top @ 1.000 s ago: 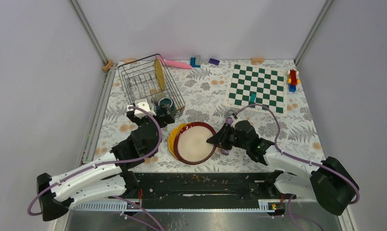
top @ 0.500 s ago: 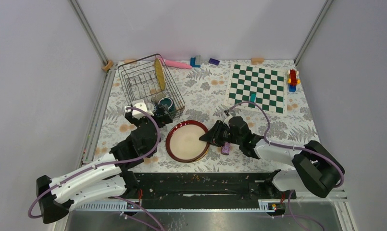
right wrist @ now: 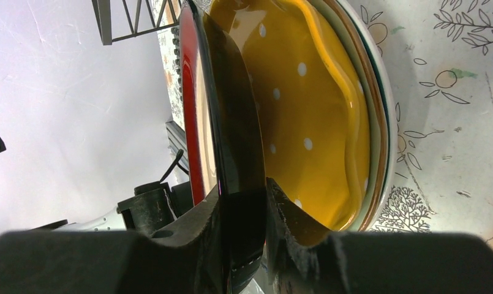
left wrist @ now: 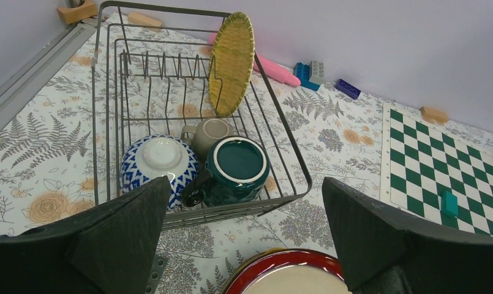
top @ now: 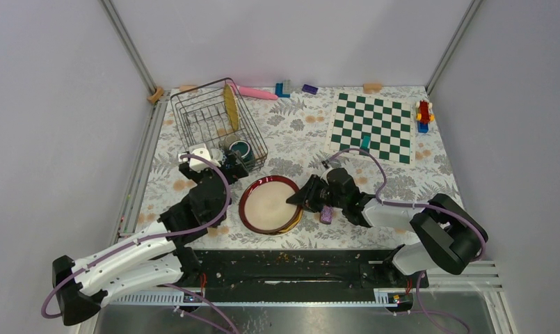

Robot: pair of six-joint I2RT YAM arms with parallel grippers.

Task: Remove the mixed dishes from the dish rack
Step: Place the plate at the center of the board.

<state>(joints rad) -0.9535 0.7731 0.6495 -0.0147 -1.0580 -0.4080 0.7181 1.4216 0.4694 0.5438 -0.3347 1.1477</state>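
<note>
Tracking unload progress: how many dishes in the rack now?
4, all in the rack: yellow woven plate upright at its right side; grey cup, teal mug, blue-white bowl clustered at the near end. More may hide behind them.

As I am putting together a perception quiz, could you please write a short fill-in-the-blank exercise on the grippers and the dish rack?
1. The right gripper is shut on the rim of the dark red-rimmed cream plate, which lies over a ____ white-dotted plate.
2. The dark metal wire dish rack holds ____ dishes.
3. The left gripper, facing the rack, is ____.
4. The small greyish cup sits just behind the dark teal ____.

Missing words: yellow; four; open; mug.
</note>
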